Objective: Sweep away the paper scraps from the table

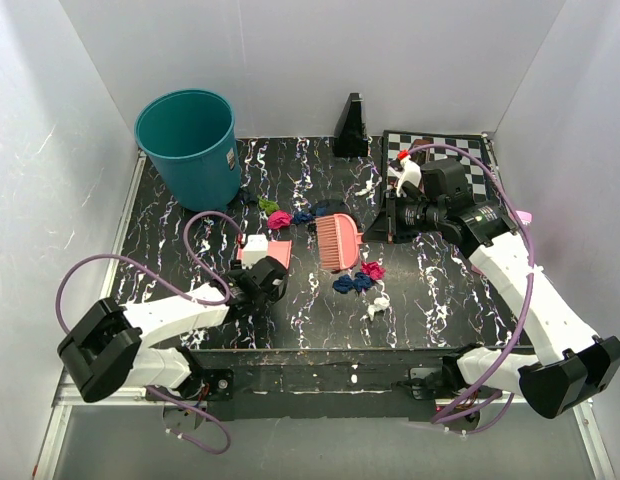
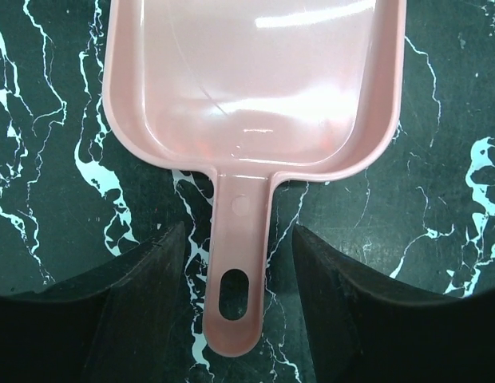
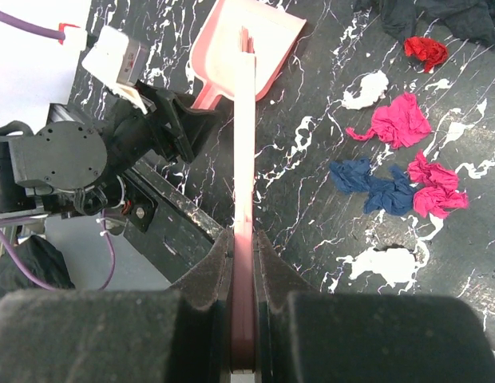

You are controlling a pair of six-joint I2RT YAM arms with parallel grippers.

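Paper scraps lie on the black marbled table (image 1: 440,290): magenta (image 1: 279,219) and blue (image 1: 302,216) wads near the bin, magenta (image 1: 372,269), blue (image 1: 350,283) and white (image 1: 378,305) ones at the centre. My right gripper (image 1: 382,222) is shut on the handle of a pink brush (image 1: 338,243), which shows edge-on in the right wrist view (image 3: 244,144) beside the scraps (image 3: 399,124). My left gripper (image 2: 239,231) is open, its fingers on either side of the pink dustpan's handle (image 2: 235,271) without touching it. The dustpan (image 1: 278,252) lies flat.
A teal bin (image 1: 190,145) stands at the back left. A black triangular stand (image 1: 351,128) is at the back centre. A chessboard (image 1: 470,165) lies at the back right. White panels wall the table.
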